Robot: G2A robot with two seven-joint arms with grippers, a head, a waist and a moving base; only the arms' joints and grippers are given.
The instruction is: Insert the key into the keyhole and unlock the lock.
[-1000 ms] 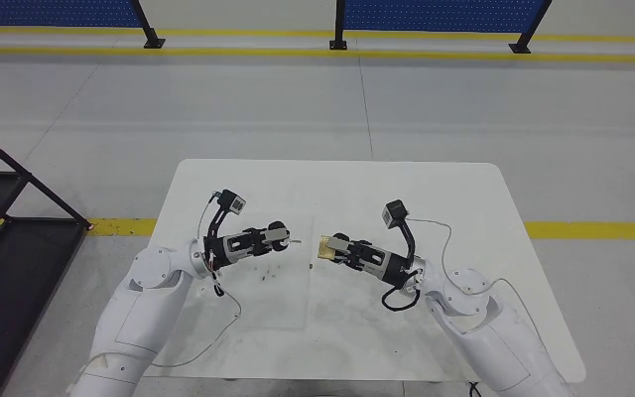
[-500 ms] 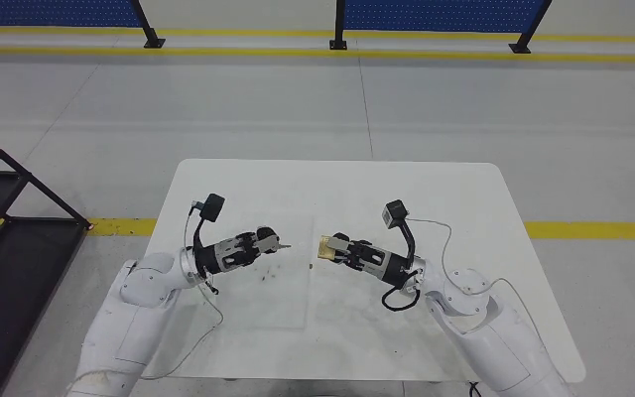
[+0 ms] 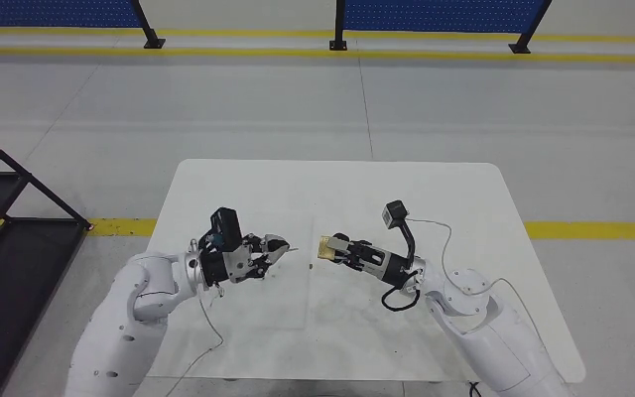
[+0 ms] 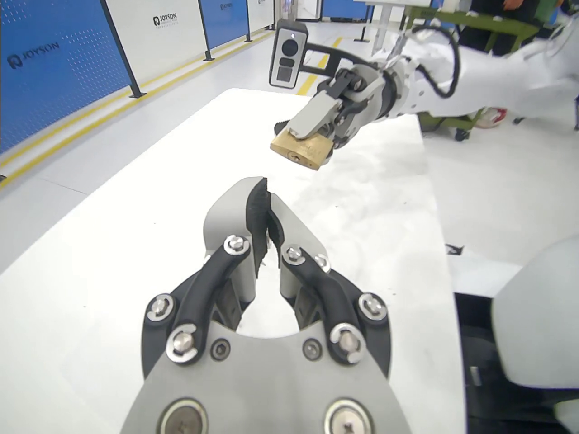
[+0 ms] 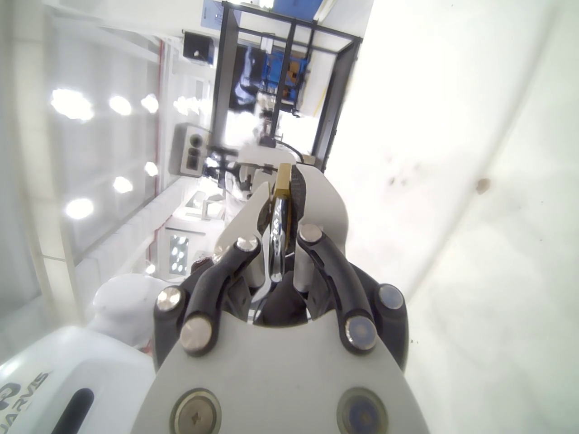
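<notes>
A brass padlock (image 3: 324, 248) hangs above the middle of the white table (image 3: 446, 198), with my right gripper (image 3: 335, 248) shut on it. In the right wrist view its brass body (image 5: 284, 178) sticks out past the fingertips and the silver shackle (image 5: 276, 223) lies between the pads. In the left wrist view the padlock (image 4: 301, 148) turns its keyhole face toward my left gripper (image 4: 264, 189). That gripper's pads are pressed together on the key, of which only a thin tip (image 3: 287, 246) shows. A short gap separates my left gripper (image 3: 276, 248) from the padlock.
A black rack (image 3: 20, 228) stands on the floor left of the table. Thin cables trail from both wrists over the tabletop (image 3: 218, 328). Faint dark smudges mark the table near the middle (image 4: 362, 209).
My left wrist has turned, swinging its camera round to the near side, and the gripper has shifted slightly at the same height. The right arm and padlock have stayed still.
</notes>
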